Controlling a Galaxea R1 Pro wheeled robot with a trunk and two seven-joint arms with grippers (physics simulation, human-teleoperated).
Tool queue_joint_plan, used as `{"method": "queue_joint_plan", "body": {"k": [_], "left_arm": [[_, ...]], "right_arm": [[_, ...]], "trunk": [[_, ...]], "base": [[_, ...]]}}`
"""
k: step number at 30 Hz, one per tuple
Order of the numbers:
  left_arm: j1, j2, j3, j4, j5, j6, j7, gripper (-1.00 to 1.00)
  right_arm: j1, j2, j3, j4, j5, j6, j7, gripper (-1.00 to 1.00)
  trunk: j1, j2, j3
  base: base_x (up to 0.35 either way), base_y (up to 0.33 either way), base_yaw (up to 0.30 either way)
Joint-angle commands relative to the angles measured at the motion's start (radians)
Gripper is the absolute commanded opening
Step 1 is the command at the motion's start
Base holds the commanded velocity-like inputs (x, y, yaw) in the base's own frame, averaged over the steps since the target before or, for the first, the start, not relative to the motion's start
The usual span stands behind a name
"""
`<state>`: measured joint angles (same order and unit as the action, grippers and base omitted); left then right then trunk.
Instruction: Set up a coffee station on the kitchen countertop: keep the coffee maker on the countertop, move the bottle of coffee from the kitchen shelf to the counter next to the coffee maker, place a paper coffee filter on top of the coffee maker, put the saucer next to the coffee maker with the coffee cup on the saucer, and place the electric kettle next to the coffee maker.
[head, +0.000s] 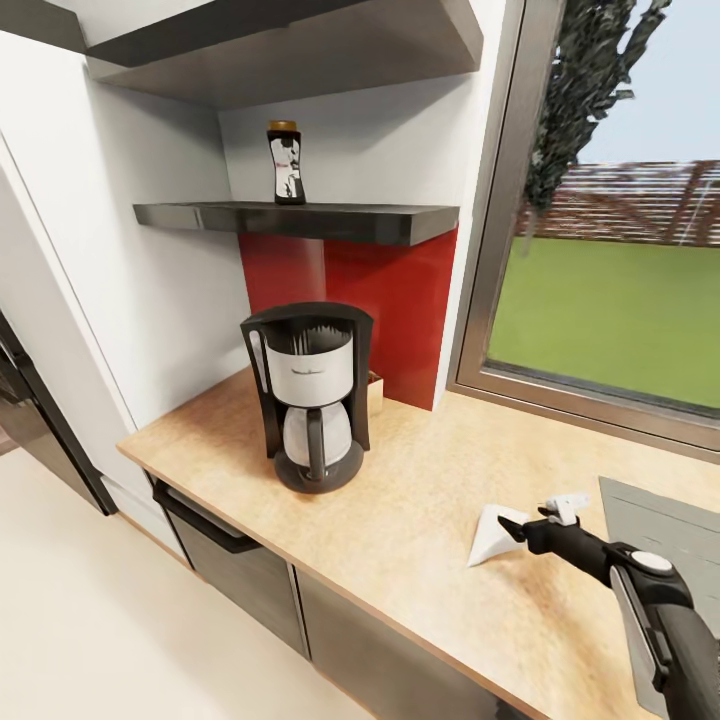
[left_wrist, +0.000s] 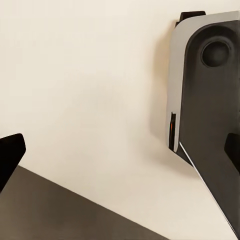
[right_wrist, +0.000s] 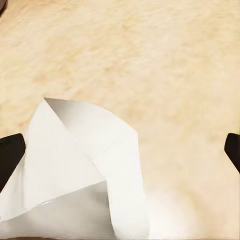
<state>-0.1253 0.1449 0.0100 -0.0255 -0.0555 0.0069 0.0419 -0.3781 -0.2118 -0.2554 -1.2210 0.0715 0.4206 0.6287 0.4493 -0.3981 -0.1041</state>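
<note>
Coffee maker: a black drip coffee machine (head: 308, 395) with a white front panel and a glass carafe with a black handle stands upright on the worktop, near the back wall and below the thin shelf. Its open top shows a dark ribbed basket.

Countertop: a long, light beige wood-look worktop (head: 420, 520) runs over grey cabinet fronts, with a red panel on the wall behind the machine.

Bottle of coffee: a small dark bottle with a tan-brown top and a pale label (head: 286, 163) stands upright on the shelf, near the middle, well above the coffee machine.

Kitchen shelf: a thin black floating slab (head: 300, 219) is fixed to the wall; a thicker dark grey slab (head: 280, 45) hangs higher up.

Paper coffee filter: a white folded paper cone (head: 494, 535) lies on the worktop, well apart from the machine, toward the window side. In the right wrist view the same paper (right_wrist: 75, 175) shows creased flaps, one point raised, with the beige surface around it.

Right gripper: the black-fingered tip of the right arm (head: 522, 530) sits at the filter's edge. In the right wrist view its fingertips (right_wrist: 10, 155) stand wide apart at either side of the paper, released, not pinching it.

Left gripper: in the left wrist view its dark fingertips (left_wrist: 10, 152) stand spread apart over a pale floor, grasping nothing, beside a grey and black part of the robot's body (left_wrist: 210, 110).

Window: a large grey-framed pane (head: 600, 250) shows green lawn outside.
</note>
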Motion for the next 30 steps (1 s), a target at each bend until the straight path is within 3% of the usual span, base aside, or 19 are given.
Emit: {"method": "queue_joint_plan", "body": {"k": [1,14,17,21,30], "left_arm": [[-0.001,0.0,0.001,-0.001,-0.006,0.001,0.003,1.0],[0.0,-0.001,0.001,-0.001,-0.006,0.001,0.003,1.0],[0.0,-0.001,0.001,-0.001,-0.006,0.0,0.003,1.0],[0.0,-0.002,0.0,-0.001,-0.006,0.0,0.003,1.0],[0.0,-0.005,-0.001,-0.002,-0.006,0.0,0.003,1.0]], "right_arm": [[-0.001,0.0,-0.002,0.008,0.022,0.001,0.01,1.0],[-0.001,0.007,0.004,0.031,0.031,0.001,0.03,1.0],[-0.001,0.009,0.058,0.065,0.031,0.0,0.029,1.0],[-0.001,0.01,0.098,0.104,0.03,-0.001,0.029,1.0],[-0.001,0.011,0.112,0.124,0.031,-0.002,0.028,1.0]], "trunk": [[0.001,-0.002,-0.002],[0.001,-0.002,-0.002],[0.001,-0.002,-0.002],[0.001,-0.002,-0.002],[0.001,-0.002,-0.002]], "base": [[0.0,0.0,0.0],[0.0,0.0,0.0],[0.0,0.0,0.0],[0.0,0.0,0.0],[0.0,0.0,0.0]]}}
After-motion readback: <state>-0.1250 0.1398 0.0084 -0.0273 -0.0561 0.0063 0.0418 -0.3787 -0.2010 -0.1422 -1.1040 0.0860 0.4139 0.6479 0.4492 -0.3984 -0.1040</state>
